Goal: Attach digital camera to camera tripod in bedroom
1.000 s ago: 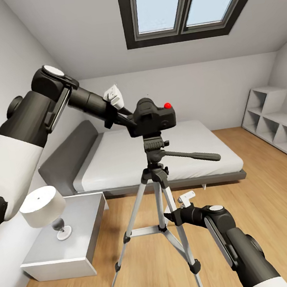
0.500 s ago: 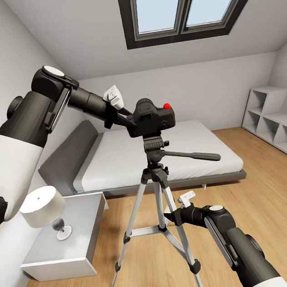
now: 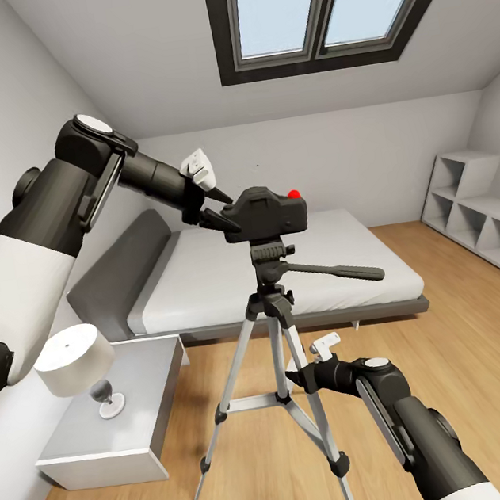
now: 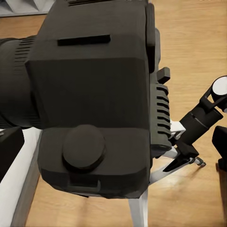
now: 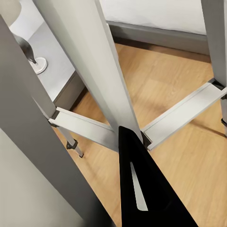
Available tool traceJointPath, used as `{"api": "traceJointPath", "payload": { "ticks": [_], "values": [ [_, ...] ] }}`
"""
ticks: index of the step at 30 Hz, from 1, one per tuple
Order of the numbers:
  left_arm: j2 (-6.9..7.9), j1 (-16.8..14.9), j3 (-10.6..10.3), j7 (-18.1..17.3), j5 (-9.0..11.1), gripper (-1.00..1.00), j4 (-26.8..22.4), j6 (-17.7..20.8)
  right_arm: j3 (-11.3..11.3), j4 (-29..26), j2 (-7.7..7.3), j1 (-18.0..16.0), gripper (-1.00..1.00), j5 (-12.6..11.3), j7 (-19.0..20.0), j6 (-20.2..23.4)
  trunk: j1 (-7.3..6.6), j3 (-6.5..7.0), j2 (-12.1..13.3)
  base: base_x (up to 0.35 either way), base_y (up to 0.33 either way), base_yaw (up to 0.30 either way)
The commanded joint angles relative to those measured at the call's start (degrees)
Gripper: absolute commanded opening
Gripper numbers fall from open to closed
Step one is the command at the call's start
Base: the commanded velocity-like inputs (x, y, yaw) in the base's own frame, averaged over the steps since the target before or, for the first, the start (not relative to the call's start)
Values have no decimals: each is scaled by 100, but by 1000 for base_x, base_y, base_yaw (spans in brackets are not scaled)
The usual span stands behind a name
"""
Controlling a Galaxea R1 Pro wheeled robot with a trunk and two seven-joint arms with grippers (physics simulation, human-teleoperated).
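Note:
The black digital camera [image 3: 267, 214] sits level on the head of the camera tripod [image 3: 275, 334], its red button [image 3: 294, 194] on the far side. My left gripper [image 3: 218, 209] is open at the camera's left end; in the left wrist view the camera body [image 4: 94, 94] looms between the spread fingers [image 4: 221, 146]. The black pan handle [image 3: 341, 271] sticks out to the right. Low down, my right gripper [image 3: 298, 373] is against a silver leg; its black finger [image 5: 142, 189] presses beside that leg [image 5: 99, 71], so it looks shut on it.
The white bed with its grey headboard [image 3: 117, 274] lies behind the tripod. A grey nightstand [image 3: 141, 378] with a white lamp [image 3: 74, 360] stands at the left wall. White cube shelves [image 3: 480, 207] line the right wall. Open wood floor [image 3: 475, 360] stretches to the right.
The camera has dropped a little and levelled out on the tripod head. My left gripper's fingers have spread apart and let it go. The right arm has not moved.

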Motion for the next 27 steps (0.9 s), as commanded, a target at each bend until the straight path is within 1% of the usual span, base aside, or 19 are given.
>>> {"api": "traceJointPath", "payload": {
  "ticks": [1, 11, 14, 15, 17, 18, 19, 20, 21, 22, 23, 25, 26, 27],
  "values": [
    [5, -7, -5, -43, -41, 100, -6, 61, -3, -3, 3, -4, -100, 95, 48, 19, 1, -9, -6, 0, 0, 0],
    [9, -7, 2, -43, -22, 100, 7, 61, -6, -3, 3, -4, -100, 95, 48, 21, 1, -9, -6, 0, 0, 0],
    [20, -7, 41, -26, -1, 100, 7, 67, -6, -3, 3, -4, -100, 95, 48, 23, 1, -9, -6, 0, 0, 0],
    [26, -7, 63, -8, 4, 100, 3, 71, -7, -3, 3, -4, -100, 95, 48, 22, 1, -9, -6, 0, 0, 0],
    [39, -7, 237, 82, 18, 100, -9, 82, -7, -3, 3, -4, -100, 95, 48, 21, 1, -9, -6, 0, 0, 0],
    [42, -7, 343, 123, 21, 100, -10, 85, -7, -3, 3, -4, -100, 95, 48, 21, 1, -9, -6, 0, 0, 0],
    [47, -7, 618, 216, 26, 100, -7, 90, -5, -3, 3, -4, -100, 95, 48, 20, 1, -9, -6, 0, 0, 0],
    [50, -7, 782, 261, 28, 100, -3, 93, -4, -3, 3, -4, -100, 95, 48, 20, 1, -9, -6, 0, 0, 0],
    [55, -7, 1125, 333, 33, 100, 7, 97, -5, -3, 3, -4, -100, 95, 48, 20, 1, -9, -6, 0, 0, 0],
    [57, -7, 1296, 360, 37, 100, 15, 99, -4, -3, 3, -4, -100, 95, 48, 20, 1, -9, -6, 0, 0, 0],
    [59, -7, 1622, 398, 42, 100, 47, 104, -5, -3, 3, -4, -100, 95, 48, 20, 1, -9, -6, 0, 0, 0],
    [64, -7, 1913, 423, 46, 100, 115, 109, -6, -3, 3, -4, -100, 95, 48, 19, 1, -9, -6, 0, 0, 0],
    [72, -4, 2165, 438, 48, 100, 226, 117, -6, -3, 3, -4, -100, 95, 52, 19, 1, -9, -6, 0, 0, 0],
    [76, 6, 2278, 444, 49, 100, 296, 120, -6, -3, 3, -4, -100, 95, 53, 19, 1, -9, -6, 0, 0, 0]
  ]
}}
